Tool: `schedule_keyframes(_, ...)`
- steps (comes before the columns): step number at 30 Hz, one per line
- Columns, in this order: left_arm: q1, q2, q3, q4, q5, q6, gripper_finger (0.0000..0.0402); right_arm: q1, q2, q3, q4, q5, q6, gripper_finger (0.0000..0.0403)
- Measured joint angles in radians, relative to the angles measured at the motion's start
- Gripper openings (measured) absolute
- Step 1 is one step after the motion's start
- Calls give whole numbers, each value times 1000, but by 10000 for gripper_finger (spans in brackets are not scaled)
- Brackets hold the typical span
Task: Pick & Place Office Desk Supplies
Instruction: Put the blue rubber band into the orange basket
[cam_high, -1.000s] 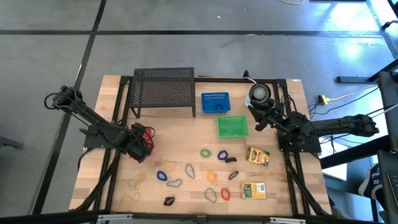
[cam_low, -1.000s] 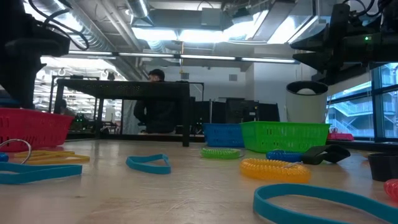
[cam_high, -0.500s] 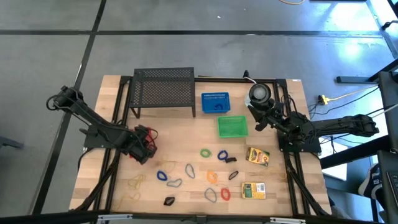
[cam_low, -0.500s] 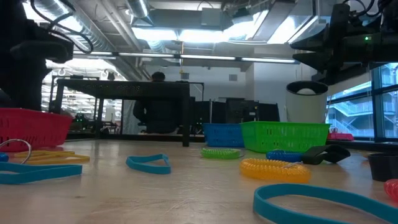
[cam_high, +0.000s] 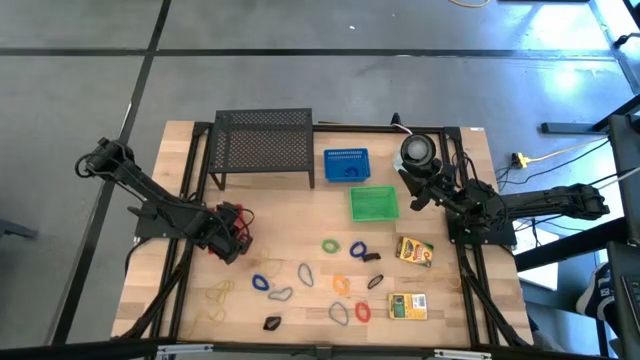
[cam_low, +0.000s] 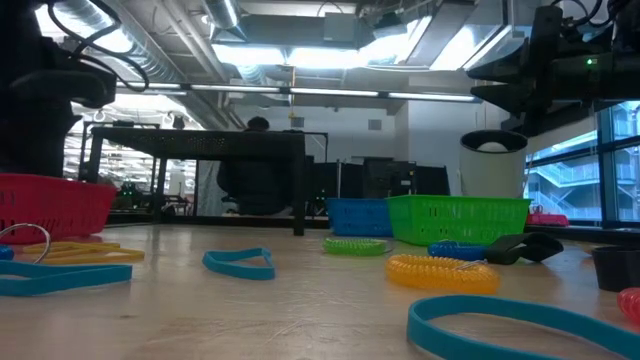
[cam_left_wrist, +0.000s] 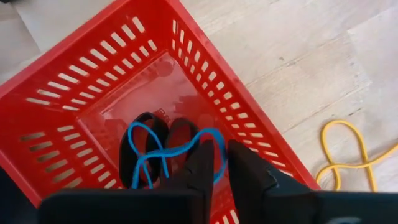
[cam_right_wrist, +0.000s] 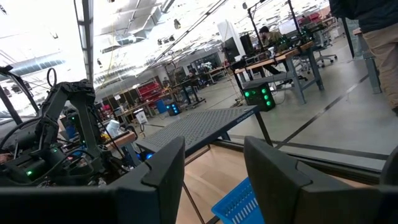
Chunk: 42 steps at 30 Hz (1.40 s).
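The left claw (cam_left_wrist: 221, 163) hangs over the red basket (cam_left_wrist: 74, 93), fingers a little apart, letting a blue loop (cam_left_wrist: 163, 149) drop inside. Next it likely fetches another loop (cam_high: 303, 272), lower middle. The right claw (cam_high: 418, 192) waits spread, upper right.

From above, the left gripper (cam_high: 235, 232) covers most of the red basket (cam_high: 238, 218), so its contents cannot be seen there. In the left wrist view the gripper's dark fingers (cam_left_wrist: 205, 168) hide the lower part of the blue loop (cam_left_wrist: 163, 151) lying in the basket, and the yellow band (cam_left_wrist: 348, 149) runs off the edge. At table height the nearest blue band (cam_low: 520, 325) is cut off, and the person (cam_low: 250, 170) stands mostly behind the black mesh rack (cam_low: 200, 145).
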Motion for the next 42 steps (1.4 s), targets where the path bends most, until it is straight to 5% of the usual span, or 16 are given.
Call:
schedule_keyframes(14, 46, -57, 14, -13, 65, 16, 94, 0, 0, 0, 0, 0, 0, 166)
schedule_keyframes(19, 50, -105, 87, 18, -83, 79, 88, 0, 0, 0, 0, 0, 0, 166)
schedule_keyframes(24, 9, -104, 114, 403, -407, 373, 91, 0, 0, 0, 0, 0, 0, 166)
schedule_keyframes(27, -11, -52, 114, 737, -492, 673, 94, 0, 0, 0, 0, 0, 0, 166)
schedule_keyframes(34, -5, 154, 114, 1325, -363, 1129, 115, 0, 0, 0, 0, 0, 0, 166)
schedule_keyframes(42, 25, 323, 123, 1371, -287, 1128, 167, 0, 0, 0, 0, 0, 0, 166)
